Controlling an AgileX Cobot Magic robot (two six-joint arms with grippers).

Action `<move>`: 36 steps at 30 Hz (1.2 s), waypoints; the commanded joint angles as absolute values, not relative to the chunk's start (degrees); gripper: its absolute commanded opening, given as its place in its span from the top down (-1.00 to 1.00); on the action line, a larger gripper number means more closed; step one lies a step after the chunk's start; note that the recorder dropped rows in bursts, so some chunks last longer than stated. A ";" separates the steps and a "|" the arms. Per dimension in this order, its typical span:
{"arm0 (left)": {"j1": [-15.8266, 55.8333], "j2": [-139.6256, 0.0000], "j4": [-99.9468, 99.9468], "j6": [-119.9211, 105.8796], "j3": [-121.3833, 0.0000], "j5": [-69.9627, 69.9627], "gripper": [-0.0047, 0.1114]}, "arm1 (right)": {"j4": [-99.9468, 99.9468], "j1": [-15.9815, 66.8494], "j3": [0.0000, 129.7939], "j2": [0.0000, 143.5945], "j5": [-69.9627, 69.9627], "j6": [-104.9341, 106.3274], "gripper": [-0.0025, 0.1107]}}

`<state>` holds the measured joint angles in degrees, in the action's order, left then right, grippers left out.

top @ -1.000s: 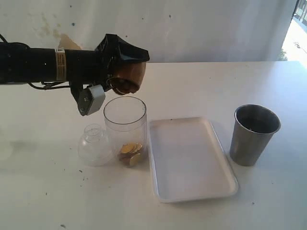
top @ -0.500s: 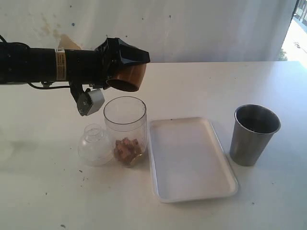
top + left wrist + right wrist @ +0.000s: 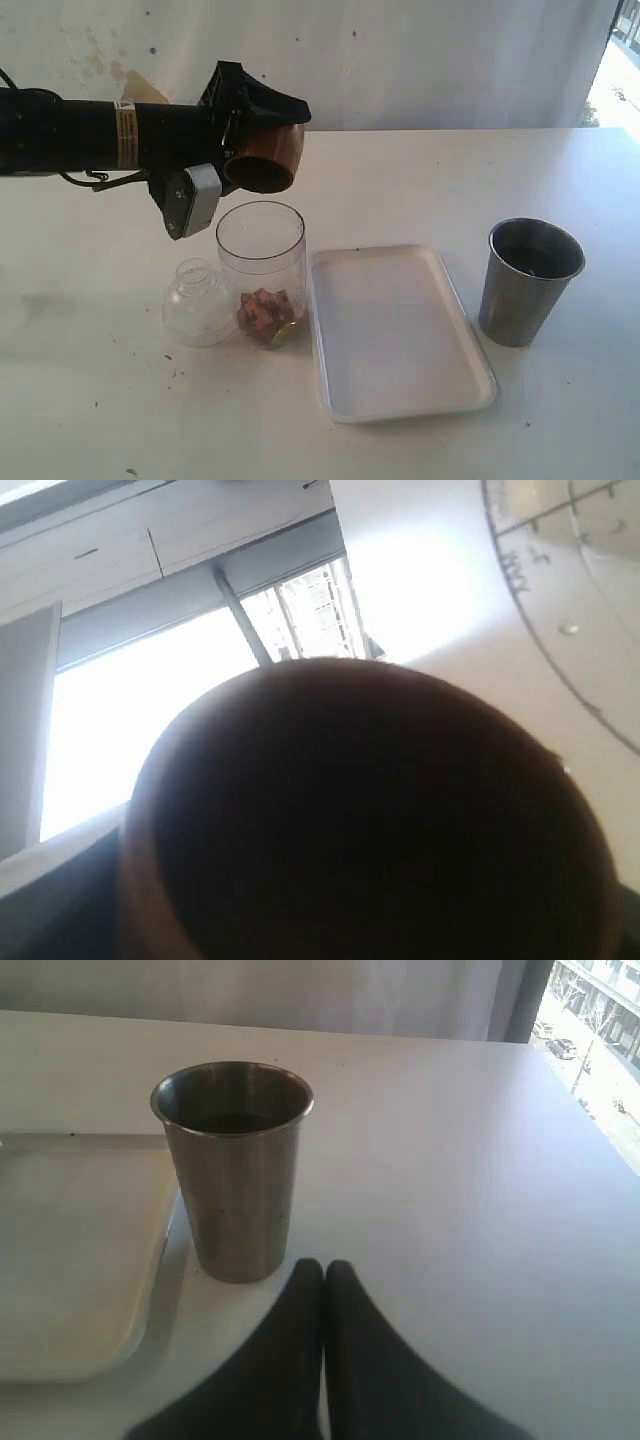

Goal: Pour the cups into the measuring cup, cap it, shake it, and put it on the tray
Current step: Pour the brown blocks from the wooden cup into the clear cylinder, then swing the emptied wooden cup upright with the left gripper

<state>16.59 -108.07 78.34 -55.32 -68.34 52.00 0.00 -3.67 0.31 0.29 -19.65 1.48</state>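
Observation:
My left gripper (image 3: 262,135) is shut on the brown wooden cup (image 3: 265,155), holding it tipped mouth-down above the measuring cup (image 3: 261,272). The wooden cup (image 3: 370,820) fills the left wrist view with its dark inside. Small brown and golden pieces lie at the bottom of the clear measuring cup. The clear dome cap (image 3: 199,303) sits on the table touching the measuring cup's left side. The white tray (image 3: 395,330) lies just right of it. The steel tumbler (image 3: 529,281) stands upright right of the tray. My right gripper (image 3: 323,1268) is shut and empty, well back from the steel tumbler (image 3: 235,1170).
The white table (image 3: 560,420) stretches past the tumbler to the right and toward the front. A pale wall rises behind the table. A corner of the tray (image 3: 70,1260) shows beside the tumbler in the right wrist view.
The pieces have dropped out of the wooden cup and settled at the bottom of the measuring cup. My left wrist has turned a little, with the cup still over the cylinder.

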 commanded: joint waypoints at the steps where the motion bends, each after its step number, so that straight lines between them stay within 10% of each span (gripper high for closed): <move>1: 16.68 -107.37 77.15 -52.10 -68.78 52.88 0.92 | 0.00 -4.00 0.00 0.00 -19.17 1.33 0.96; 36: 16.68 -107.37 66.13 -15.28 -68.67 50.86 0.92 | 0.00 -4.00 0.00 0.00 -19.17 1.33 0.96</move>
